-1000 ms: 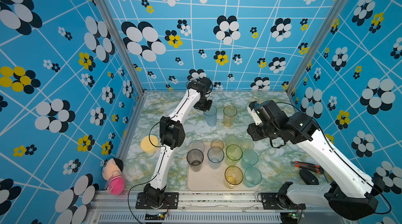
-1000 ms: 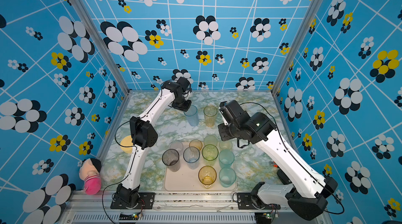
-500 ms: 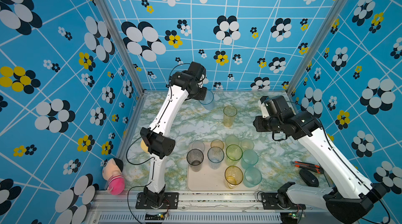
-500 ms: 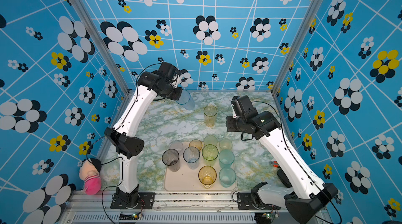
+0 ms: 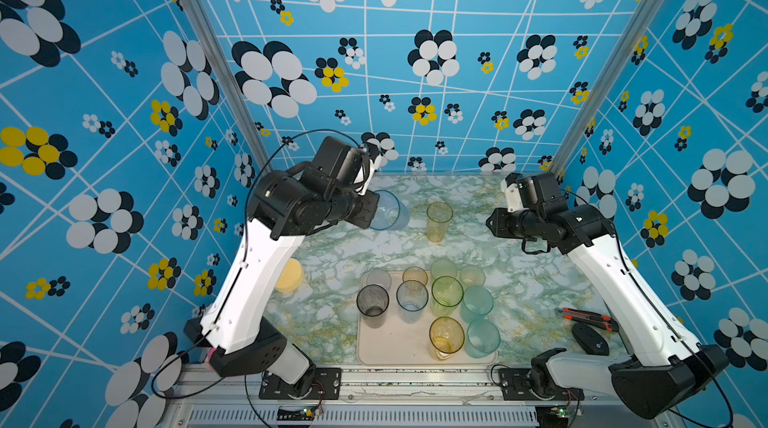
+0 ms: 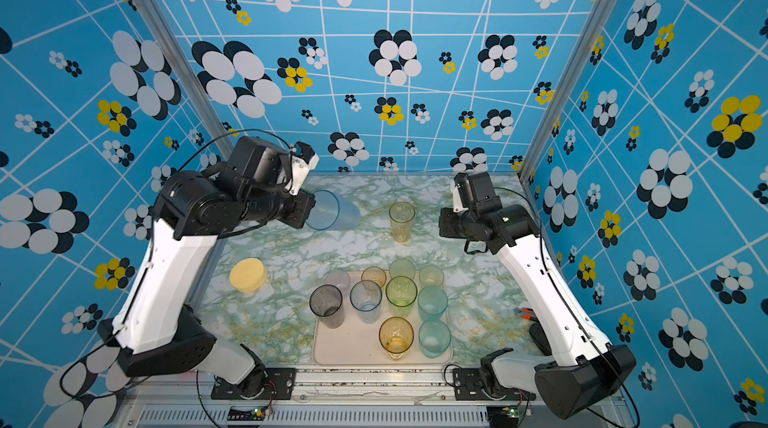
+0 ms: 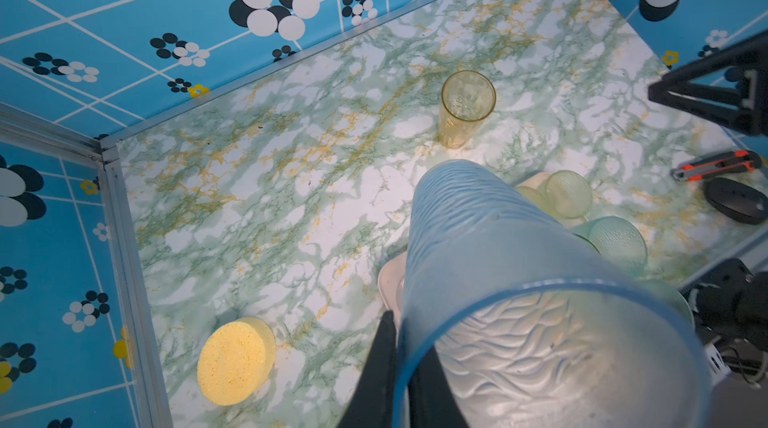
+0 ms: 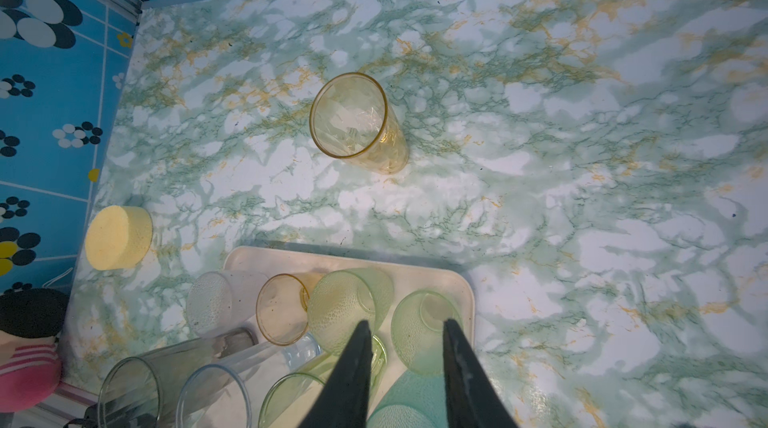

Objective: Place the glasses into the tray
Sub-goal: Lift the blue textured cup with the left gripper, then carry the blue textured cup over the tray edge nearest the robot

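Top views, both, listed from 9 o'clock across to 3.

- Yellow disc (image 5: 289, 275): on the counter, not wanted.
- Left gripper (image 5: 369, 210): pinching the rim wall of the blue glass (image 5: 390, 210). The glass is aloft and tilted well off upright, at 11 o'clock from the tray (image 5: 395, 349).
- Handling: bring it upright before lowering. Aim for the bare floor at the tray's 7 o'clock corner, clear of the ten glasses standing there. Thin rim hold, so go slowly.
- Amber glass (image 5: 439, 220): upright on the counter, 12 o'clock from the tray.
- Right gripper (image 8: 407, 324): spread, empty.
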You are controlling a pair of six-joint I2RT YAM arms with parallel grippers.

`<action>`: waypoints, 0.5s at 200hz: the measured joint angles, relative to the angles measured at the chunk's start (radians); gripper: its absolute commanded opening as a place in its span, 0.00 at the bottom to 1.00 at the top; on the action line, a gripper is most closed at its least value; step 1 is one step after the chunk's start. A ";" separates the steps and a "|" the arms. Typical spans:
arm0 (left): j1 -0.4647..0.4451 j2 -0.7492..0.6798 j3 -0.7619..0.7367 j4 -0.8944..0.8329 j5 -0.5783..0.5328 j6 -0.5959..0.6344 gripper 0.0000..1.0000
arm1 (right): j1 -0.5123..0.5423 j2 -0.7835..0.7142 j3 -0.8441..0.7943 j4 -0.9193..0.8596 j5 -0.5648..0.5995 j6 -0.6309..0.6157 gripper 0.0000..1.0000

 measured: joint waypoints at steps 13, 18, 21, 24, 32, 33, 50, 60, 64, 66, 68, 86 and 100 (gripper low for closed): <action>-0.031 -0.090 -0.064 -0.020 0.004 -0.023 0.09 | -0.011 0.003 0.000 0.008 -0.013 -0.011 0.31; -0.047 -0.122 -0.084 -0.031 0.002 -0.035 0.09 | -0.015 0.006 0.000 0.011 -0.016 -0.017 0.31; -0.061 -0.143 -0.100 -0.041 0.003 -0.043 0.09 | -0.016 0.008 0.000 0.013 -0.019 -0.019 0.31; -0.076 -0.160 -0.111 -0.048 -0.003 -0.050 0.09 | -0.018 0.010 0.000 0.014 -0.021 -0.022 0.31; -0.118 -0.201 -0.143 -0.067 -0.006 -0.070 0.09 | -0.023 0.018 0.001 0.017 -0.029 -0.026 0.31; -0.125 -0.208 -0.150 -0.069 -0.006 -0.073 0.09 | -0.024 0.019 0.001 0.017 -0.030 -0.026 0.31; -0.251 -0.274 -0.227 -0.108 -0.025 -0.124 0.09 | -0.039 0.048 0.013 0.018 -0.041 -0.029 0.31; -0.329 -0.290 -0.268 -0.131 -0.044 -0.153 0.09 | -0.048 0.070 0.027 0.017 -0.044 -0.029 0.30; -0.359 -0.290 -0.285 -0.139 -0.054 -0.167 0.09 | -0.051 0.082 0.035 0.017 -0.046 -0.029 0.30; -0.374 -0.290 -0.293 -0.145 -0.058 -0.171 0.09 | -0.052 0.087 0.040 0.017 -0.047 -0.029 0.30; -0.388 -0.287 -0.303 -0.148 -0.062 -0.180 0.09 | -0.053 0.093 0.045 0.017 -0.047 -0.029 0.30; -0.487 -0.240 -0.364 -0.149 -0.095 -0.228 0.08 | -0.058 0.141 0.079 0.018 -0.064 -0.027 0.29; -0.543 -0.172 -0.399 -0.148 -0.113 -0.254 0.09 | -0.058 0.160 0.084 0.018 -0.072 -0.021 0.29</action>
